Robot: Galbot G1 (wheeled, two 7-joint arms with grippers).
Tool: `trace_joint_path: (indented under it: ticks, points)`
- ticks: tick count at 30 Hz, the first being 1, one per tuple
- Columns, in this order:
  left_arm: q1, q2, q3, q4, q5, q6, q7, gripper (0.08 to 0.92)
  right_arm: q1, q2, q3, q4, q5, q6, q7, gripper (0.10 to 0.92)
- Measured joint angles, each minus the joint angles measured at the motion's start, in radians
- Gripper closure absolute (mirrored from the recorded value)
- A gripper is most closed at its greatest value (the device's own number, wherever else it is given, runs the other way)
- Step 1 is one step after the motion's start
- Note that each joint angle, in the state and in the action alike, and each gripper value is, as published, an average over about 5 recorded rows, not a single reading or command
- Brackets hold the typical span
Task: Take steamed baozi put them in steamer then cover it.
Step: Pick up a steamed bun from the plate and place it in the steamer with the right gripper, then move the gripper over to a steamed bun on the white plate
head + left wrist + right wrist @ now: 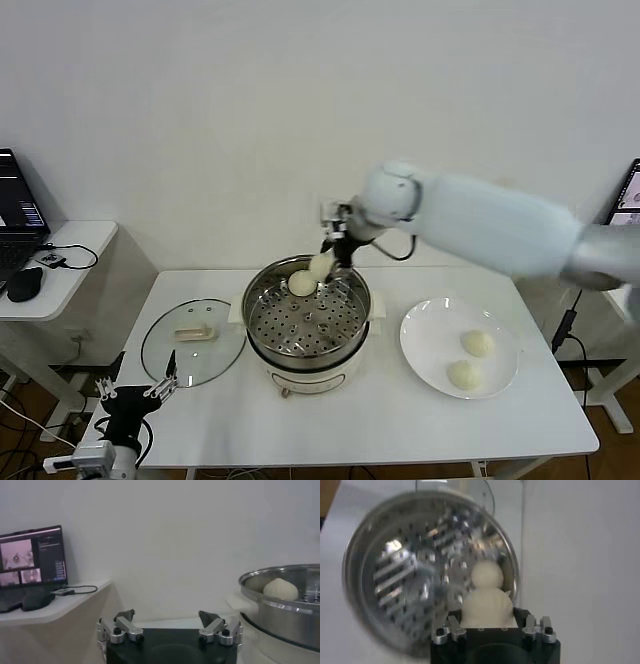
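Note:
The steel steamer [345, 340] stands mid-table on its white base. One steamed baozi [301, 284] lies on its perforated tray near the back. My right gripper [326, 262] hangs over the steamer's back rim, shut on a second cream-white baozi [487, 607] just above the first one [486, 573]. Two more baozi [479, 343] [464, 374] rest on the white plate [425, 340] to the right. The glass cover [193, 342] lies flat on the table left of the steamer. My left gripper [135, 393] is parked low at the table's front left corner, open and empty.
A side table at the far left carries a laptop [18, 210] and a mouse [24, 283]. A wall runs close behind the main table. In the left wrist view the steamer's wall [280, 620] is close beside the open left gripper [167, 620].

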Motion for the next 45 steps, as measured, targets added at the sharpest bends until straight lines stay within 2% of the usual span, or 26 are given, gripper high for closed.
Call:
trace_joint_path:
  ticks: [9,20,23,26,29,35,45]
  points:
    - [-0.002,-0.007,0.002,0.01,-0.001,-0.006,0.0,0.177,-0.074,0.133,0.003,-0.101,0.015,-0.032,0.041,0.372]
    - [-0.001,-0.003,-0.003,0.013,-0.003,-0.011,0.0,0.177,-0.125,0.205,0.014,-0.167,0.019,-0.05,0.068,0.37]
    - [-0.001,-0.002,-0.003,0.014,-0.003,-0.011,0.0,0.177,-0.126,0.208,0.013,-0.168,0.022,-0.056,0.068,0.33]
    - [-0.002,-0.002,-0.003,0.015,-0.003,-0.012,0.001,0.177,-0.122,0.204,0.012,-0.159,0.024,-0.06,0.061,0.254]
    - [-0.003,-0.002,-0.001,0.015,-0.004,-0.012,0.001,0.177,-0.104,0.186,0.007,-0.137,0.022,-0.06,0.046,0.211]
    - [-0.005,-0.002,0.002,0.011,-0.005,-0.012,0.003,0.177,-0.03,0.109,-0.017,-0.058,-0.006,-0.04,-0.016,0.203]
    - [-0.009,0.0,0.016,0.0,-0.001,-0.009,0.004,0.177,0.123,-0.174,-0.085,0.156,-0.084,0.037,-0.15,0.203]
